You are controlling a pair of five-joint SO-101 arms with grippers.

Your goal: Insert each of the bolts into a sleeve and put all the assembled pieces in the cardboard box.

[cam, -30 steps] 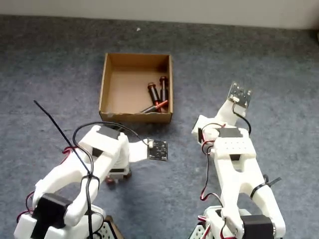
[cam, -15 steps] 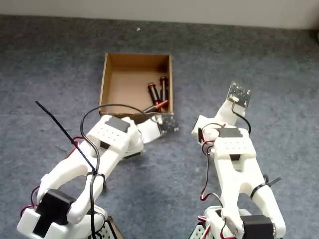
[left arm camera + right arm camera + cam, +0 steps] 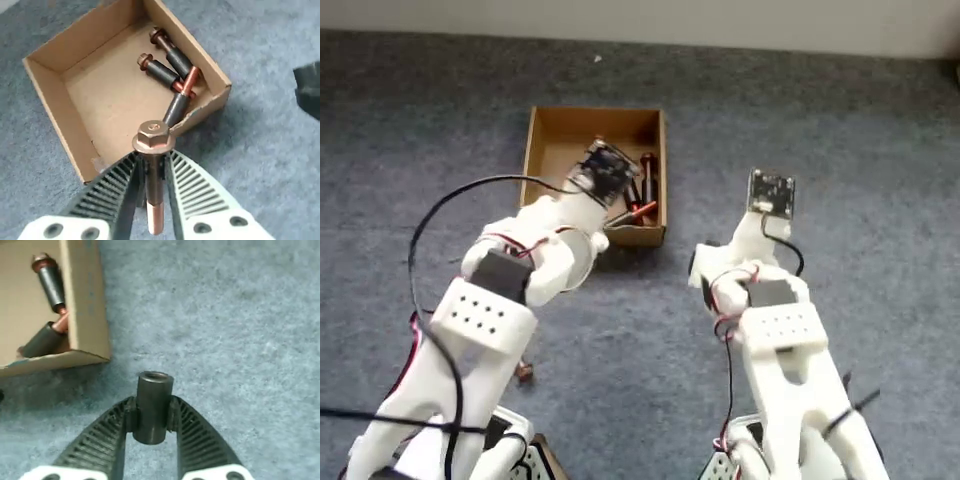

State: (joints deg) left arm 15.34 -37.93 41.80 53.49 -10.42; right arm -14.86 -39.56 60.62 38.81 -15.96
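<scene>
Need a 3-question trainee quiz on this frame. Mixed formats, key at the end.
1. True or false: the left gripper is shut on a bolt that has no sleeve on it.
2. Multiple choice: the right gripper holds (A) a bolt, (B) an empty sleeve, (C) nothing.
3. Fill in: the cardboard box already holds ___ assembled pieces.

Key: 1 true; 2 B; 3 three.
</scene>
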